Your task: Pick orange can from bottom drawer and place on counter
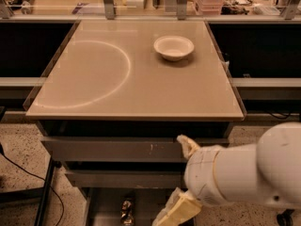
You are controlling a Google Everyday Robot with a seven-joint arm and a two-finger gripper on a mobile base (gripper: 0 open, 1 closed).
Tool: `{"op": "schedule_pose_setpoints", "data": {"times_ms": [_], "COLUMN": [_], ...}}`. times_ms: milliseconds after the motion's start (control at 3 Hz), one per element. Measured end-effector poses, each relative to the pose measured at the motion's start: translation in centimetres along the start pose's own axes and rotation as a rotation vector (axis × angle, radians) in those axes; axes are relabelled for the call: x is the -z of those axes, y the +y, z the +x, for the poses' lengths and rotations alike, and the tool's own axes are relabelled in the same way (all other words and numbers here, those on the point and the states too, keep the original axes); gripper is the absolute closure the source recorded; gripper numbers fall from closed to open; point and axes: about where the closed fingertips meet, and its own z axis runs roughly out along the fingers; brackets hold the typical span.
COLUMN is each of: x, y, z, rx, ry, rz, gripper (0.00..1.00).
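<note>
The orange can point(127, 211) lies on the grey floor of the open bottom drawer point(104, 206), at the lower edge of the camera view. The beige counter point(155, 91) with its white arc marking sits above the three drawers. My gripper point(178, 179) is at the lower right, in front of the drawer fronts and just right of the can. Its cream fingers stand apart, one point(186, 145) up by the top drawer and one point(175, 213) down beside the open drawer. It is open and empty. The white arm covers the right part of the drawers.
A white bowl point(173, 47) stands on the counter at the back right. Two shut grey drawers point(113, 149) sit above the open one. A black cable point(28, 175) runs over the speckled floor at the left. Cluttered shelves lie behind the counter.
</note>
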Motion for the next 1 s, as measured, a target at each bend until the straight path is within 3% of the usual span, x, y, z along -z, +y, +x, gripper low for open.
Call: {"op": "schedule_pose_setpoints", "data": {"times_ms": [333, 667, 1000], "x": [-9.2, -11.6, -11.2], "y": [4.3, 4.0, 4.4], "z": [3.0, 5.1, 5.0], "rx": [-0.093, -0.156, -0.153], "ry": [-0.066, -0.087, -0.08], "rz": [-0.152, -0.149, -0.133], "gripper": [0.0, 0.0, 0.0]}}
